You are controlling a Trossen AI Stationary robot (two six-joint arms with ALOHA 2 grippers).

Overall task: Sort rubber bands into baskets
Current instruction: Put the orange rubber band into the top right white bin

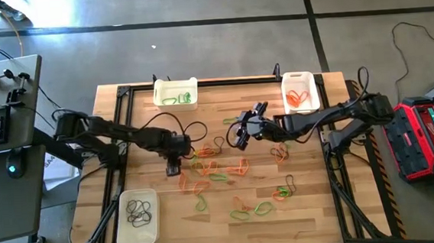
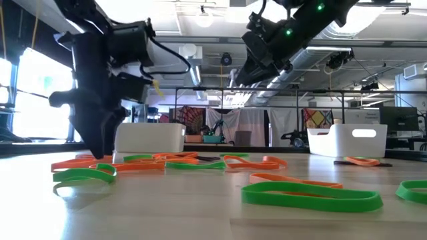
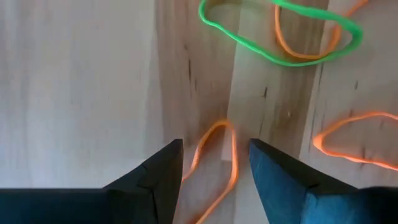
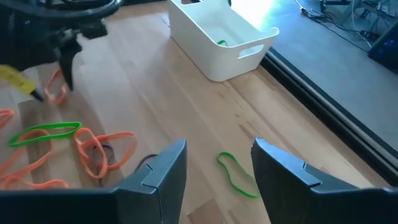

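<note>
Wooden table (image 1: 315,206) carries three white baskets: one far-left with green bands (image 1: 175,92), one far-right with orange bands (image 1: 300,90), one near-left with dark bands (image 1: 137,217), while loose green and orange rubber bands (image 1: 220,171) lie scattered across the middle. Left arm stretches in from the left edge, wrist bent steeply down, left gripper (image 1: 173,169) at the tabletop with fingers spread apart around an orange band (image 3: 219,163), not pinching it. Right arm reaches in from the right edge, raised above the table, right gripper (image 1: 241,133) tilted toward the far-left basket, fingers apart and holding nothing, a green band (image 4: 236,174) on the wood below it.
</note>
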